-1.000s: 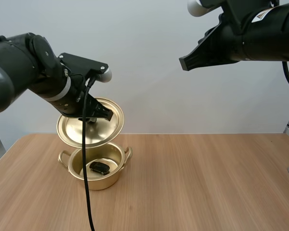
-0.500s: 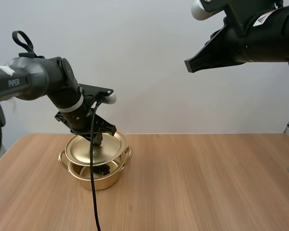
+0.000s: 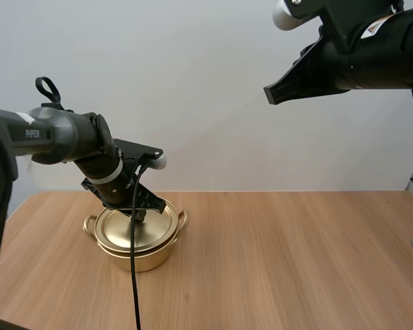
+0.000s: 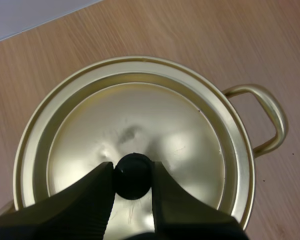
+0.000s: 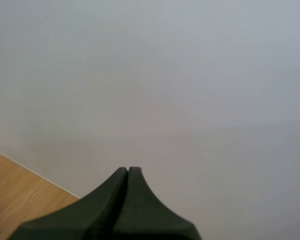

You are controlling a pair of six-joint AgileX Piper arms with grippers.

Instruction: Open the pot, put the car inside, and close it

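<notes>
Now one lid (image 4: 155,120) is sitting on the one pot (image 3: 143,257) at the surface's (image 3: 282,261) left. The left gripper (image 4: 132,167) is pinching its single black knob (image 4: 133,176), and the right gripper (image 5: 128,171) is hanging high, fingers pressed together, empty.

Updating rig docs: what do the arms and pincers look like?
Both arms are black to dark grey, with rounded joints. The left arm carries white PiPER lettering, a pale wrist ring and a white cap. The right arm has a white cap and a small sticker. The left pincer and right pincer each have two black tapered fingers; ribbing shows on the left's inner faces.
</notes>
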